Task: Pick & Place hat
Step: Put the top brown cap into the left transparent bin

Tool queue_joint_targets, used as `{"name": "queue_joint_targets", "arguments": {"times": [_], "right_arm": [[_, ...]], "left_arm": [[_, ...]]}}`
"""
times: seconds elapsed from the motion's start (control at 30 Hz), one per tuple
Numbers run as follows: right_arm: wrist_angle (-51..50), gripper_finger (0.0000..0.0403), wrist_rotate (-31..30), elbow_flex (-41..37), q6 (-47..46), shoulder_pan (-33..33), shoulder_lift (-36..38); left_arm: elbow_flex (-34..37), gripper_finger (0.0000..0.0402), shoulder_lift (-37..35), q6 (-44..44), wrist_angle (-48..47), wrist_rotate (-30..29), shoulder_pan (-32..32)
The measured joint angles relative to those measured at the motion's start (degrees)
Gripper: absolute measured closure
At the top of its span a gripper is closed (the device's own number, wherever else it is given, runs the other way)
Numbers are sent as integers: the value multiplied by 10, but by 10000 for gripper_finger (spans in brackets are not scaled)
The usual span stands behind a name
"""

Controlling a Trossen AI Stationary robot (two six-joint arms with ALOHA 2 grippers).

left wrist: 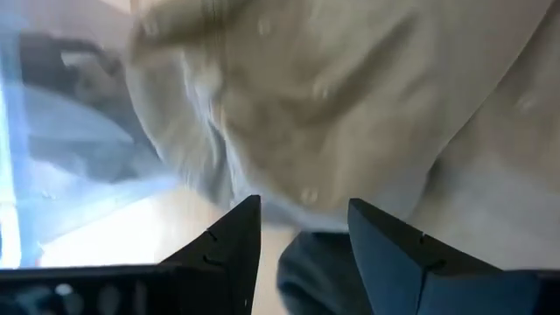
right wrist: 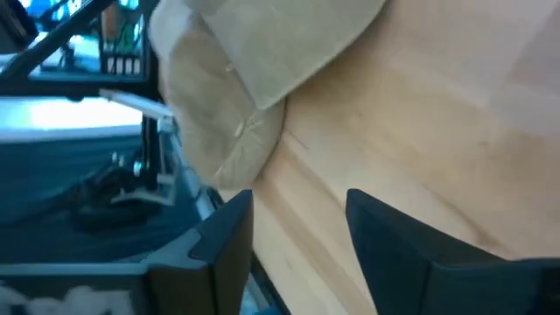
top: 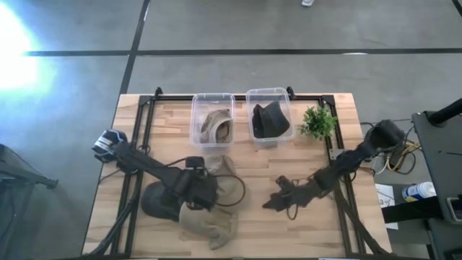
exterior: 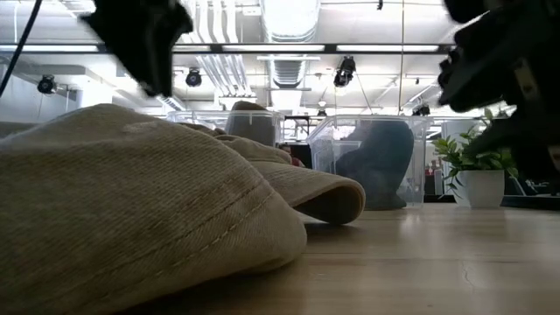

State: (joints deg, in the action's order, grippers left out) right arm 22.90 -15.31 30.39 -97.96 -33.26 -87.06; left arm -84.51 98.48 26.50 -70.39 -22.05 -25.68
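A tan hat [top: 211,221] lies flat on the table near its near edge, left of the middle. In the low view the tan hat [exterior: 131,201] fills the foreground, its brim [exterior: 332,198] resting on the wood. My left gripper [top: 214,191] hovers open just over the hat's far part; in its wrist view the open fingers [left wrist: 302,214] frame the tan cloth [left wrist: 350,96] without touching it. My right gripper [top: 270,202] is open, low over bare wood right of the hat, pointing toward it; the right wrist view shows the gripper [right wrist: 297,206] and the hat [right wrist: 245,79] ahead.
Two clear bins stand at the far edge: the left bin [top: 195,130] holds a tan hat, the right bin [top: 250,108] a black hat. A small potted plant [top: 318,121] stands right of them. A dark rounded thing [top: 157,202] lies under my left arm. Bare wood lies between the grippers.
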Motion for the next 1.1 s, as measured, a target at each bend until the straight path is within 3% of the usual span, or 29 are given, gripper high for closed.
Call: {"name": "queue_joint_targets", "arguments": {"times": [0.3, 0.63, 0.9, 1.1], "right_arm": [[7, 170, -94, 124, -94, -1, -175], [19, 171, -208, 163, -146, 12, -229], [40, 201, -227, 167, -81, 56, -211], [36, 282, -198, 179, -12, 80, -196]], "left_arm": [[135, 236, -25, -14, 44, -25, 0], [201, 236, -26, -44, 224, 11, -7], [201, 236, -26, -61, 325, 48, -12], [190, 236, -27, -45, 312, 27, -23]]}}
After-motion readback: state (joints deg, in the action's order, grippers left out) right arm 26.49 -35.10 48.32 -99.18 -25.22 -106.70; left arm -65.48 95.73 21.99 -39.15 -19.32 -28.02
